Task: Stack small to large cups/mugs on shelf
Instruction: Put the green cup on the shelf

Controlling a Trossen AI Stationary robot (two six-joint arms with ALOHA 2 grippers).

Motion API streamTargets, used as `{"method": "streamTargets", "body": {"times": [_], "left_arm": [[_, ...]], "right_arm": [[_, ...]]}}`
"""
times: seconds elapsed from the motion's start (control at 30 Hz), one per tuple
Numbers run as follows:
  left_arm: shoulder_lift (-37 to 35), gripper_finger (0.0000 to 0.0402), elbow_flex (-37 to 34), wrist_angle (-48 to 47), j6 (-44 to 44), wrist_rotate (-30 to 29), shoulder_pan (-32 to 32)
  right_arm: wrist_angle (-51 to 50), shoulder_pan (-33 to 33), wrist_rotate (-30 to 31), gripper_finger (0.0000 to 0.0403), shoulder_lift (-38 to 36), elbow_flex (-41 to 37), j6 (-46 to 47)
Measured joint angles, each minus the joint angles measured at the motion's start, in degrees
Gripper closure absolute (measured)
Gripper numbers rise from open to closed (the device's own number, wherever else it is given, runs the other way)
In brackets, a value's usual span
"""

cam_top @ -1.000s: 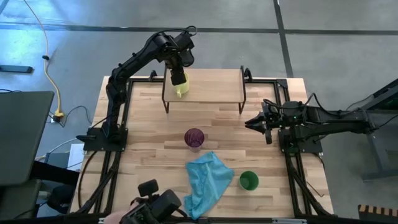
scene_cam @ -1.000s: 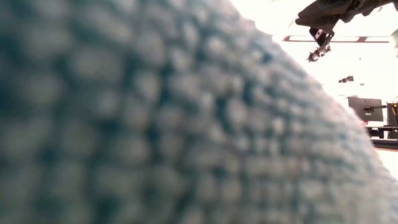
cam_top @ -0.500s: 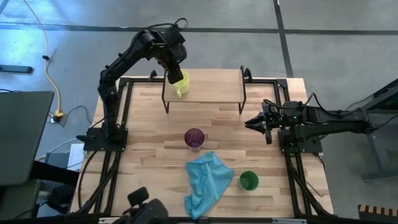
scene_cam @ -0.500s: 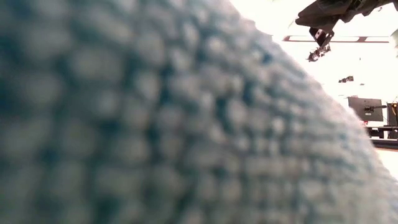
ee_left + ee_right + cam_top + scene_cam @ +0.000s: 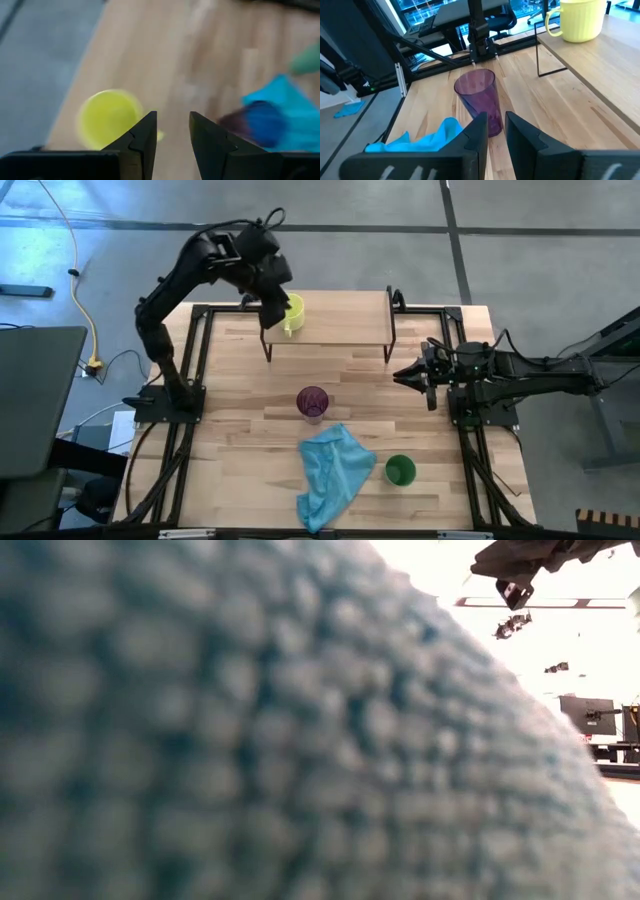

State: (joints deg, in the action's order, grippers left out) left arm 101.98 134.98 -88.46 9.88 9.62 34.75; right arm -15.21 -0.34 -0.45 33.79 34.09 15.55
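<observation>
I'm seeing the yellow mug (image 5: 292,313) sitting on the shelf (image 5: 345,317), upper centre; left gripper (image 5: 269,307) narrowly open, empty; purple cup (image 5: 312,402) and green cup (image 5: 400,470) still waiting.

Two dark, jointed arms; each tool (image 5: 170,131) ends in two black, wedge-shaped fingers (image 5: 522,131).

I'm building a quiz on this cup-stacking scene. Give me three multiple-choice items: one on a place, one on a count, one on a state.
1. Where is the yellow-green mug?
A. on the shelf
B. on the cloth
C. inside the purple cup

2. How many cups stand on the tabletop below the shelf?
A. none
B. two
C. three

3. The left gripper is:
A. shut on the mug
B. open, holding nothing
C. holding the cloth

Answers:
1 A: the yellow-green mug sits on the shelf.
2 B: the purple cup and green cup.
3 B: the left gripper shows a gap between its fingers.
</observation>
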Motion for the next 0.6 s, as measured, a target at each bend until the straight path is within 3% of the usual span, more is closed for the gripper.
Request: {"method": "streamTargets", "body": {"times": [0.17,0.6], "left_arm": [[-1.9,0.0298,0.0,2.0,-0.7,3.3,-5.0],[-4.1,0.0298,0.0,5.3,-2.7,0.7,-17.9]], "right_arm": [[0.2,0.0,0.0,0.0346,0.0,0.0,0.0],[2.6,0.0,0.0,0.0346,0.0,0.0,-0.1]]}}
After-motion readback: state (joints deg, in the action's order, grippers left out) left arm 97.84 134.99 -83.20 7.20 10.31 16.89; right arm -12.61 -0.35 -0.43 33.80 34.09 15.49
